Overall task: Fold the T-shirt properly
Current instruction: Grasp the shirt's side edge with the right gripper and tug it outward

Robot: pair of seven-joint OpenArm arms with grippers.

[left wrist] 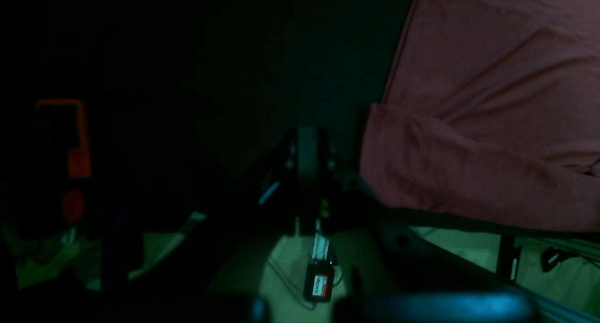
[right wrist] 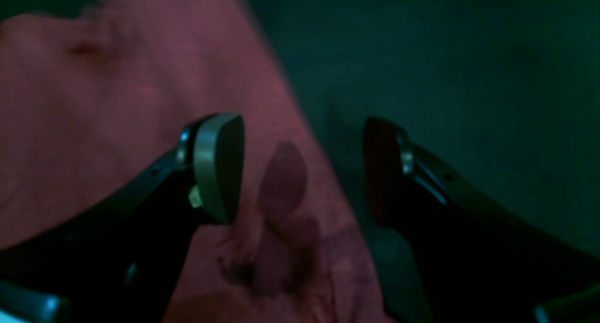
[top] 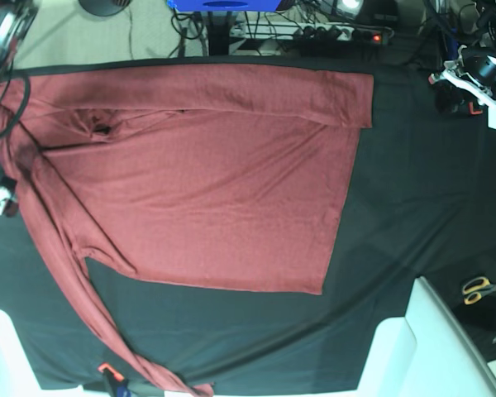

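**Base view: one sleeve folded, one trailing toward the edge**

Base view shows the maroon T-shirt (top: 207, 198) spread flat on the black-covered surface (top: 413, 207). One long sleeve (top: 256, 95) is laid across the top of the body, while the other sleeve (top: 74, 281) runs down the side, its cuff at the near edge.

Right wrist view has the right claw (right wrist: 304, 173) standing with its jaws well apart above a puckered bit of the shirt's edge, nothing between them. The left claw (left wrist: 307, 154) sits off the cloth beside a folded edge; the picture there is very dark, but it looks pressed together and empty.

Risks from here, as I judge them:
- The trailing sleeve could slide off the surface if the body is tugged, dragging the knit out of square.
- Thin, soft fabric bunches easily; a pinch at the pucker may catch only one layer, or two where one is wanted.
- Lifting one side alone may undo the sleeve already folded.
- The scissors (top: 482, 288) lie well apart and seem no danger.
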